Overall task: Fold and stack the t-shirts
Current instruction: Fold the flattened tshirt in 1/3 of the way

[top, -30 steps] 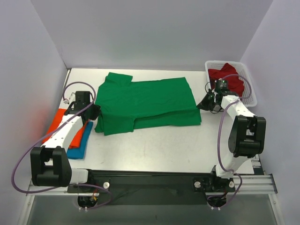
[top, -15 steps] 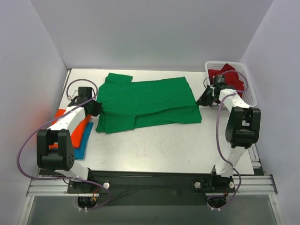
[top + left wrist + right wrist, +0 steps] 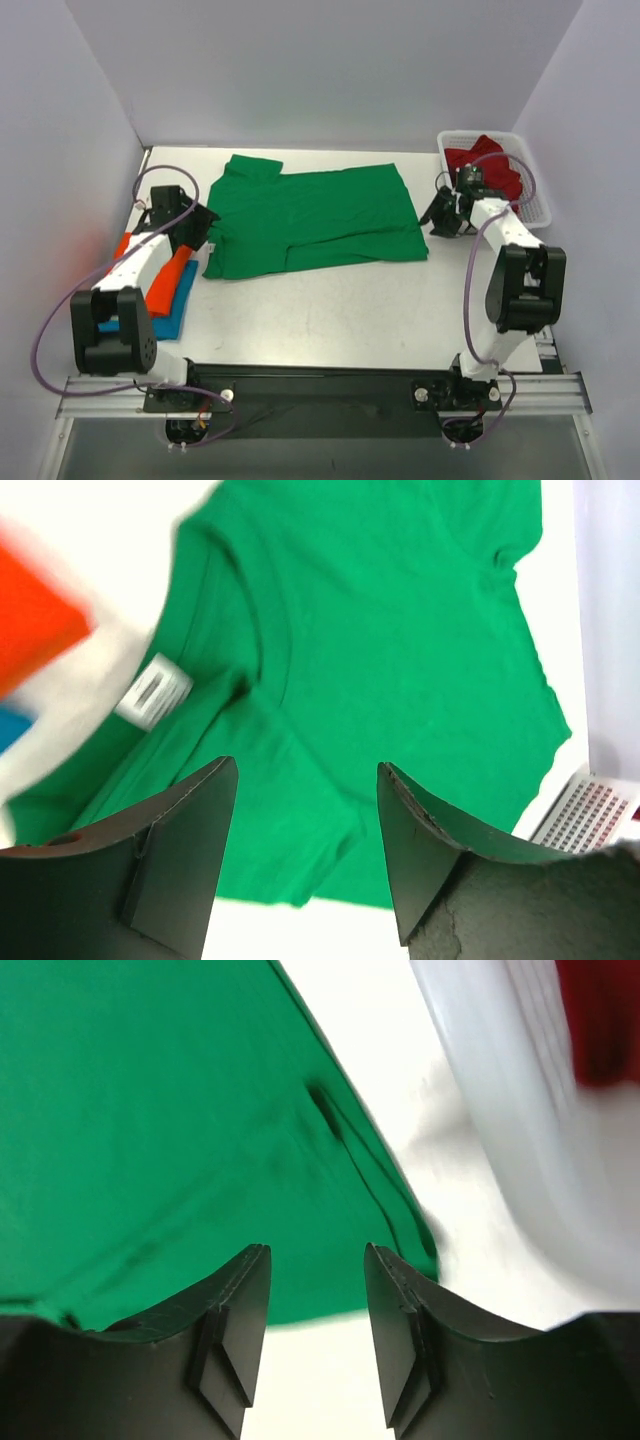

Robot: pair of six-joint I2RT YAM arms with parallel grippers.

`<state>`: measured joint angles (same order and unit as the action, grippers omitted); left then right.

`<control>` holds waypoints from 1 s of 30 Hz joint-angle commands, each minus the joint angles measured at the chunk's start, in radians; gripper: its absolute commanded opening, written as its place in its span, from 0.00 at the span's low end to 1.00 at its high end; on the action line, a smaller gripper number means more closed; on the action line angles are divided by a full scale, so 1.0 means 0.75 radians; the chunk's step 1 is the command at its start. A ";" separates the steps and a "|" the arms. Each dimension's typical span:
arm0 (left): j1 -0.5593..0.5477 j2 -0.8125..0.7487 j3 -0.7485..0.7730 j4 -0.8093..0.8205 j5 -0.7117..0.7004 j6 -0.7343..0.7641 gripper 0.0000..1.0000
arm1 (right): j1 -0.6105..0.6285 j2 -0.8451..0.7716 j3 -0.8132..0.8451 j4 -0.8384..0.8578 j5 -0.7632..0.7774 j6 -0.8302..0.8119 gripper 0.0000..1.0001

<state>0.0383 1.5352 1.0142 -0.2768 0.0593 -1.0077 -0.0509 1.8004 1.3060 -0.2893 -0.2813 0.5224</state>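
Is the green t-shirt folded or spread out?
Partly folded: the green t-shirt lies flat on the table, with an overlapping layer along its near edge and one sleeve sticking out unfolded at the far side.

1. A white desk [image 3: 330, 310] fills the middle of the top view. Its surface is matte, with faint grey scuffs on the near half.
2. A plain, pale back wall [image 3: 330, 70] rises from the desk's far edge.
3. The left wall [image 3: 60, 150] and right wall [image 3: 600, 120], equally plain and faintly lilac, slant in along the desk's sides and close it in on three sides.
4. Low on the left wall, close to the desk, there is a faint reddish tint.
5. A black strip [image 3: 320, 380] runs along the desk's near edge, mounted on a silver metal rail [image 3: 545, 398].
6. Below the rail lies a dull grey surface [image 3: 320, 455]; whether it is the floor cannot be told.
7. The light is even and diffuse, and shadows on the desk are soft and short.
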 commanded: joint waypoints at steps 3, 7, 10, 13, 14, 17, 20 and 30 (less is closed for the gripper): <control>-0.016 -0.275 -0.170 -0.144 -0.142 0.008 0.68 | 0.056 -0.261 -0.260 -0.027 0.117 -0.015 0.36; -0.039 -0.451 -0.329 -0.197 -0.279 -0.035 0.66 | 0.060 -0.324 -0.383 0.013 0.126 -0.020 0.33; -0.039 -0.497 -0.407 -0.198 -0.318 -0.039 0.62 | 0.060 -0.357 -0.410 0.018 0.121 -0.024 0.33; -0.039 -0.468 -0.456 -0.171 -0.316 -0.049 0.59 | 0.060 -0.369 -0.428 0.018 0.121 -0.024 0.33; -0.041 -0.452 -0.462 -0.159 -0.318 -0.053 0.58 | 0.060 -0.365 -0.432 0.018 0.119 -0.026 0.33; -0.086 -0.390 -0.473 -0.120 -0.333 -0.062 0.56 | 0.060 -0.357 -0.434 0.018 0.119 -0.026 0.32; -0.088 -0.343 -0.493 -0.043 -0.327 -0.068 0.56 | 0.058 -0.343 -0.436 0.020 0.124 -0.026 0.32; -0.074 -0.251 -0.493 0.154 -0.337 -0.051 0.31 | 0.047 -0.316 -0.453 0.032 0.126 -0.036 0.27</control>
<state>-0.0238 1.3319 0.6209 -0.2489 -0.1730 -1.0531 -0.0078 1.5650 0.9817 -0.2619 -0.2085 0.5129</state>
